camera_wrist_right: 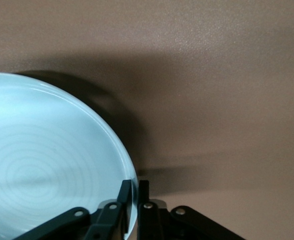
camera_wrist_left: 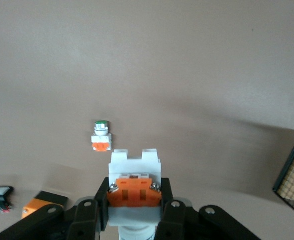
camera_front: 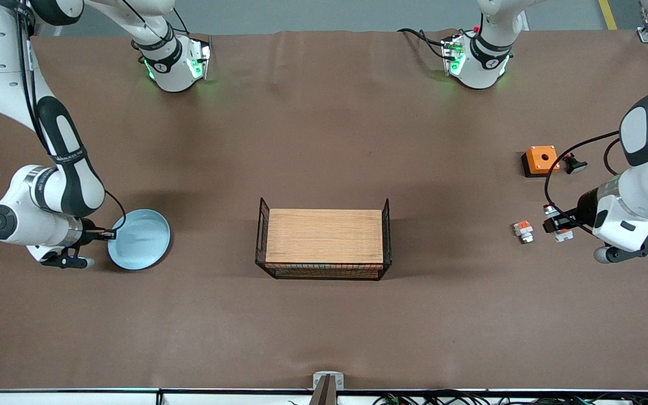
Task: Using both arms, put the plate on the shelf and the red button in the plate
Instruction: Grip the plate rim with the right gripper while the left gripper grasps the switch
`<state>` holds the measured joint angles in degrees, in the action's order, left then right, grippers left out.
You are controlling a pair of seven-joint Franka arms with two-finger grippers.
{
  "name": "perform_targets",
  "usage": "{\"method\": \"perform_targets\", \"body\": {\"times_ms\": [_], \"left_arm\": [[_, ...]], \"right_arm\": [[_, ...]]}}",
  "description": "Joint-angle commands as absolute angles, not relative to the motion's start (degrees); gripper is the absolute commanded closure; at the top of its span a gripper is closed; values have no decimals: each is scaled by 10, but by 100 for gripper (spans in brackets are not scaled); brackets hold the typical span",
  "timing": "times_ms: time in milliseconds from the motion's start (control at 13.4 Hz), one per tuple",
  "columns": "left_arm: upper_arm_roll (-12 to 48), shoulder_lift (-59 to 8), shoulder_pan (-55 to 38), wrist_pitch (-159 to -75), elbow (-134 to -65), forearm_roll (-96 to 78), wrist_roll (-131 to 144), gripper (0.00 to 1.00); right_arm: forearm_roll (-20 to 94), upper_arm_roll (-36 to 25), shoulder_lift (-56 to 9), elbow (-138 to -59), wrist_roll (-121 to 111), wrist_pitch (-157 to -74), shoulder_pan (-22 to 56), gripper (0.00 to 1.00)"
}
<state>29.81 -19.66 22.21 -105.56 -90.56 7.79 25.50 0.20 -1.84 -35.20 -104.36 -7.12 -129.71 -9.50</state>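
The pale blue plate (camera_front: 139, 239) is at the right arm's end of the table. My right gripper (camera_front: 109, 233) is shut on its rim, one finger inside and one outside. In the right wrist view the plate (camera_wrist_right: 46, 160) fills one side and the gripper (camera_wrist_right: 135, 197) pinches its edge. My left gripper (camera_front: 556, 225) is high over the table at the left arm's end, shut on the red button (camera_front: 562, 233). In the left wrist view the red button (camera_wrist_left: 134, 182) sits between the gripper's (camera_wrist_left: 134, 192) fingers, orange block up, white end pointing away.
A wooden tray (camera_front: 324, 236) with black wire walls stands mid-table. A stubby white-and-orange piece (camera_front: 523, 231) lies beside the left gripper, toward the tray. An orange box (camera_front: 540, 160) and a dark push-button part (camera_front: 574, 164) lie farther from the front camera.
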Motion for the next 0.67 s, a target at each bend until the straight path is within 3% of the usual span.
{"method": "perform_targets", "body": {"times_ms": [0, 224, 597], "left_arm": [[315, -194, 224, -1043, -900, 81, 292, 99], [330, -192, 225, -1026, -900, 83, 330, 99], [331, -187, 224, -1016, -900, 92, 323, 99]], "right_arm": [[20, -10, -354, -1031, -91, -1291, -106, 97], [54, -9, -336, -1031, -91, -1288, -105, 97], [55, -9, -261, -1030, -81, -1211, -89, 96]]}}
